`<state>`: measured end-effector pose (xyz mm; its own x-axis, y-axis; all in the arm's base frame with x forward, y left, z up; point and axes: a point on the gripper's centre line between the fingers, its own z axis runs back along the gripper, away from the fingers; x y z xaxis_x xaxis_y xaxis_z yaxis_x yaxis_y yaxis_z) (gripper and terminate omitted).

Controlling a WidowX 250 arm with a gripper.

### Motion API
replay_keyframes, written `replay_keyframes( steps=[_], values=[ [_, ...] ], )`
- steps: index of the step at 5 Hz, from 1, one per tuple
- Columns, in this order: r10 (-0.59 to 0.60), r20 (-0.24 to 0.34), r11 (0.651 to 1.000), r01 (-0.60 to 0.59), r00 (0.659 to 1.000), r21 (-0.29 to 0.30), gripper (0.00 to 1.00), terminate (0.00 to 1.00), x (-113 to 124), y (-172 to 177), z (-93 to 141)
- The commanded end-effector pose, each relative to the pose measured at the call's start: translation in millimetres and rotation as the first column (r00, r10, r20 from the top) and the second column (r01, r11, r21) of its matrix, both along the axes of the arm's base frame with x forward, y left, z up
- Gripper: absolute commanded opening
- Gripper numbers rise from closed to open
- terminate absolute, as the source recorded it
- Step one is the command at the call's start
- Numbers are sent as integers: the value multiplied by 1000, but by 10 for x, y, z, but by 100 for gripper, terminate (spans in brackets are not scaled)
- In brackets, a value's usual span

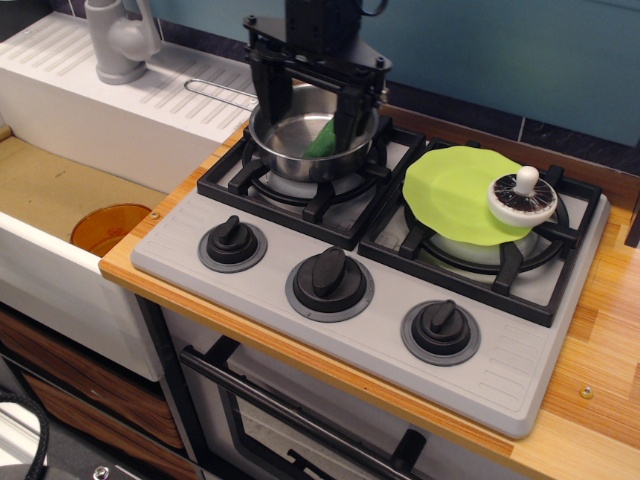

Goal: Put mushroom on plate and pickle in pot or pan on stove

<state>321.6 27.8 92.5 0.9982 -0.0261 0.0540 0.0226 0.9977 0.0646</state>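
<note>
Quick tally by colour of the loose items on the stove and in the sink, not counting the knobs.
Green: 2, the plate and the pickle
White: 1, the mushroom
Silver: 1, the pot
Orange: 1, the cup in the sink
Total: 5
</note>
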Motion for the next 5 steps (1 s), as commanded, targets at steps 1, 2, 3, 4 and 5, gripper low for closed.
replay_keyframes(
  steps=[1, 2, 3, 4, 5],
  values=[
    [49, 70, 999, -51, 996, 15, 100, 0, 15, -262, 261],
    [81, 70, 997, -82, 994, 14, 100, 0, -47, -474, 252],
    [91, 57, 996, -92, 994, 4, 100, 0, -76, -601, 266],
    [89, 48, 996, -89, 995, -10, 100, 0, -54, -623, 272],
    [92, 12, 995, -92, 996, -36, 100, 100, 16, -626, 244]
  ],
)
